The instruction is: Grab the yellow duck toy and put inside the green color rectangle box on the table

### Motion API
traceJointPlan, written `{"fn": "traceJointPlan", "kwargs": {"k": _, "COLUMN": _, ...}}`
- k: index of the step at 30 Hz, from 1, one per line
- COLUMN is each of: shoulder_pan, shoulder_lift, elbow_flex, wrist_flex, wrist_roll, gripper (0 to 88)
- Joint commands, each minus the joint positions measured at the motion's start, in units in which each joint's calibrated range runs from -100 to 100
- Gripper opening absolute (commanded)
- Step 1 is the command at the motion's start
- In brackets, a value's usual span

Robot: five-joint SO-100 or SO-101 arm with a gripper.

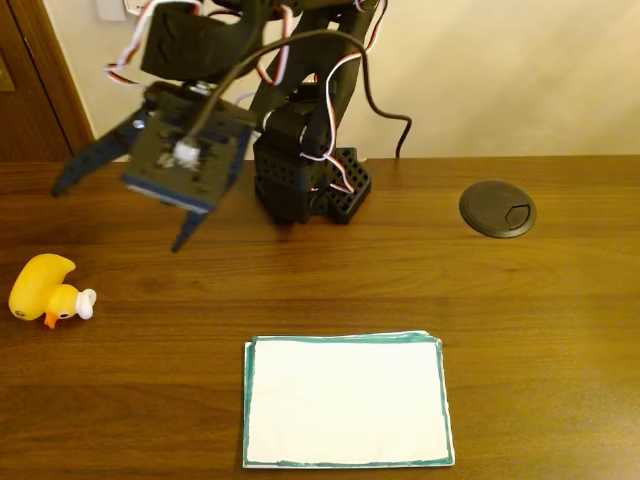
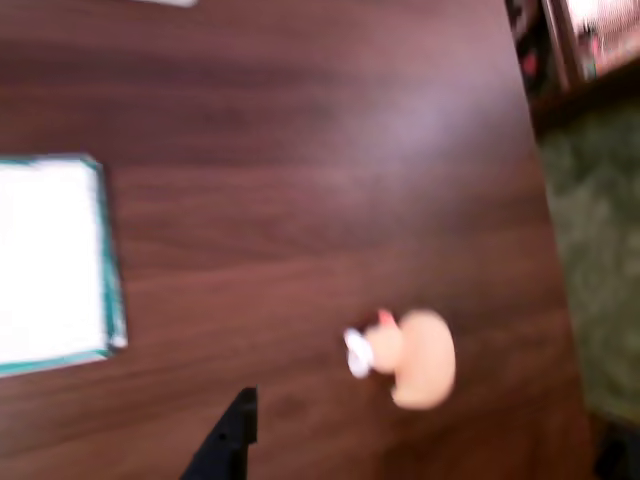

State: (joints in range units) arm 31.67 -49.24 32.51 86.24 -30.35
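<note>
Yellow duck toy [image 1: 44, 288] blurred in wrist view, lying below-left of pincer [image 1: 120, 214] (fingers spread wide, empty, above worktop [image 1: 540, 300]); green-bordered box [image 1: 345, 402] lower right.

Blurred yellow duck toy [image 2: 415, 358] lies on the table [image 2: 300, 150], well apart from the green color rectangle box [image 2: 50, 265]

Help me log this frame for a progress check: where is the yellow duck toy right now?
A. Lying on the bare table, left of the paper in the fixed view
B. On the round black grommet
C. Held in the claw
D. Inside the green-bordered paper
A: in the fixed view the yellow duck toy lies on the table, apart from the green-bordered paper, while the open claw is above it, empty.
</note>
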Motion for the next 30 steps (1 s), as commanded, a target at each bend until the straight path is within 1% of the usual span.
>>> {"fn": "traceJointPlan", "kwargs": {"k": 1, "shoulder_pan": 9.0, "shoulder_lift": 3.8, "elbow_flex": -2.2, "wrist_flex": -0.9, "wrist_roll": 1.1, "gripper": 48.1}}
{"fn": "traceJointPlan", "kwargs": {"k": 4, "shoulder_pan": 15.3, "shoulder_lift": 11.5, "elbow_flex": -2.7, "wrist_flex": -4.0, "wrist_roll": 1.8, "gripper": 47.9}}
{"fn": "traceJointPlan", "kwargs": {"k": 6, "shoulder_pan": 16.0, "shoulder_lift": 17.9, "elbow_flex": -4.8, "wrist_flex": -6.2, "wrist_roll": 1.5, "gripper": 47.9}}
{"fn": "traceJointPlan", "kwargs": {"k": 10, "shoulder_pan": 19.7, "shoulder_lift": 28.7, "elbow_flex": -12.7, "wrist_flex": -5.8, "wrist_roll": -1.7, "gripper": 47.7}}
{"fn": "traceJointPlan", "kwargs": {"k": 13, "shoulder_pan": 20.6, "shoulder_lift": 38.3, "elbow_flex": -19.0, "wrist_flex": -7.5, "wrist_roll": -4.0, "gripper": 47.4}}
{"fn": "traceJointPlan", "kwargs": {"k": 19, "shoulder_pan": 22.5, "shoulder_lift": 54.5, "elbow_flex": -19.9, "wrist_flex": -16.0, "wrist_roll": -3.8, "gripper": 46.5}}
{"fn": "traceJointPlan", "kwargs": {"k": 24, "shoulder_pan": 26.8, "shoulder_lift": 63.7, "elbow_flex": -19.9, "wrist_flex": -20.8, "wrist_roll": -3.8, "gripper": 44.8}}
{"fn": "traceJointPlan", "kwargs": {"k": 26, "shoulder_pan": 26.4, "shoulder_lift": 67.2, "elbow_flex": -19.9, "wrist_flex": -23.7, "wrist_roll": -3.7, "gripper": 44.3}}
{"fn": "traceJointPlan", "kwargs": {"k": 30, "shoulder_pan": 25.6, "shoulder_lift": 68.9, "elbow_flex": -22.2, "wrist_flex": -23.1, "wrist_roll": -4.3, "gripper": 43.9}}
